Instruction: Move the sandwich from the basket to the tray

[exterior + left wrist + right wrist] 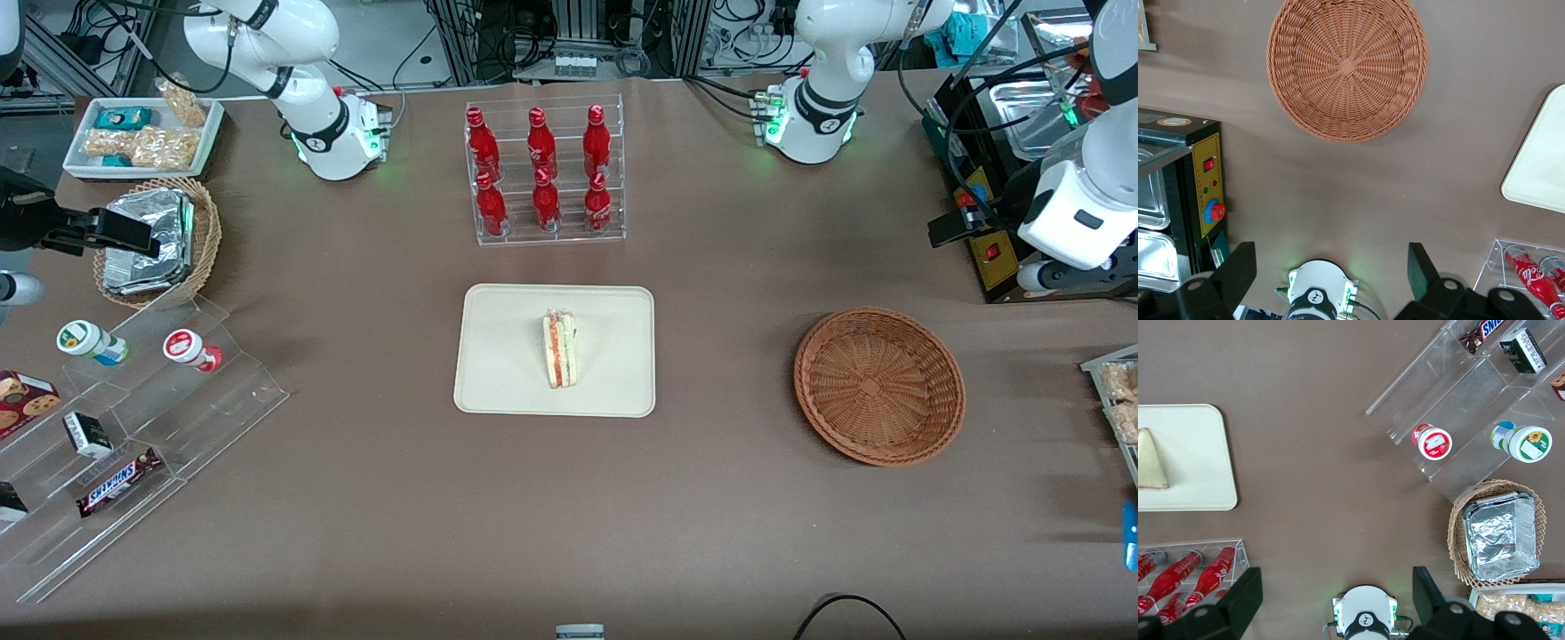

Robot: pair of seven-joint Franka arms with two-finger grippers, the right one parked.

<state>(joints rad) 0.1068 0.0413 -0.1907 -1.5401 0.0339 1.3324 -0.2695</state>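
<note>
The sandwich [560,349] is lying on the tray [498,373], at 9 o'clock from the emptied basket [878,385]; the gripper [1331,270], spread wide and empty, is hanging high above the counter [711,533], delivery apparently complete.

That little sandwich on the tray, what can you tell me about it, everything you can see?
The sandwich is a small triangular wedge of pale bread, standing on edge so its layers show: an orange-red stripe and a thin green one between white slices, under what looks like clear wrap. It rests near the middle of the cream tray, touching only the tray. The round wicker basket it belongs to sits empty, toward the working arm's end of the table. The claw hangs open above the table near that basket, holding nothing.
</note>
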